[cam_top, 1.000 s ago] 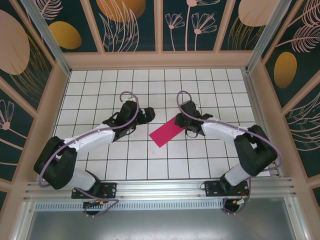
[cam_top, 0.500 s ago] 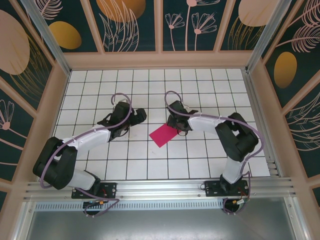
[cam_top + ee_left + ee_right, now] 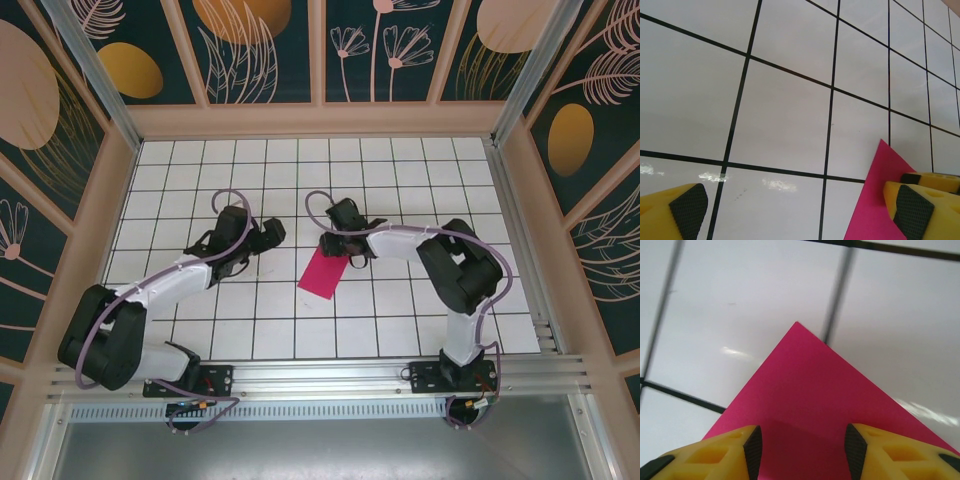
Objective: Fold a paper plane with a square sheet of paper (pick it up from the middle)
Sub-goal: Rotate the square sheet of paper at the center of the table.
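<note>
The square sheet of paper (image 3: 322, 272) is magenta-pink and lies near the table's middle as a narrow slanted strip. My right gripper (image 3: 337, 247) is over its far end. In the right wrist view the paper (image 3: 800, 385) runs under and between the black pads (image 3: 753, 452), and my right gripper (image 3: 804, 452) stands partly open with a clear gap. My left gripper (image 3: 268, 235) hovers about one tile to the left of the paper, wide open and holding nothing. In the left wrist view a pink corner (image 3: 877, 200) shows beside the right fingertip (image 3: 910, 212) of my left gripper (image 3: 797, 215).
The table (image 3: 200, 180) is white tile with a black grid. Wooden frame walls (image 3: 320, 120) enclose it at the back and sides. An aluminium rail (image 3: 320, 380) runs along the near edge by both arm bases.
My right gripper has swept left and the paper's far end came with it, so the strip now looks shorter and steeper. My left gripper has drifted back to the left.
</note>
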Controlling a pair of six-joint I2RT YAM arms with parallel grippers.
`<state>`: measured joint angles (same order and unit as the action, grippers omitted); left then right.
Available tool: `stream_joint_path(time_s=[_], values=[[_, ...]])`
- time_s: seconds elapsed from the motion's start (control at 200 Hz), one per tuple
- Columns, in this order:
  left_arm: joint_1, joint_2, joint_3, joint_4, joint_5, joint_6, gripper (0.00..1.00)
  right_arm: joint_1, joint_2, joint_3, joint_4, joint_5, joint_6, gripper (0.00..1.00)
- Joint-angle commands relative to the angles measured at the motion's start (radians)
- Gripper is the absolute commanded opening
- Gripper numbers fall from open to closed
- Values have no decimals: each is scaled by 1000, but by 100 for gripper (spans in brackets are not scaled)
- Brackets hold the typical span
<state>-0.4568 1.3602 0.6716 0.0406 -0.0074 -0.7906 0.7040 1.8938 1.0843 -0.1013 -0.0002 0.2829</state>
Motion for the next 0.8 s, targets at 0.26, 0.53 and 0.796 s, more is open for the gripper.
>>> stream_joint_path(time_s=[0.26,0.53,0.796], values=[[9,-40,-53,18,119,-15,99,19,-71,81,15,-125,17,52],[9,-34,-127,119,302,-54,98,18,-146,-3,-91,2,363,48],[9,-22,-165,155,387,-63,98,14,-5,97,-138,11,390,44]])
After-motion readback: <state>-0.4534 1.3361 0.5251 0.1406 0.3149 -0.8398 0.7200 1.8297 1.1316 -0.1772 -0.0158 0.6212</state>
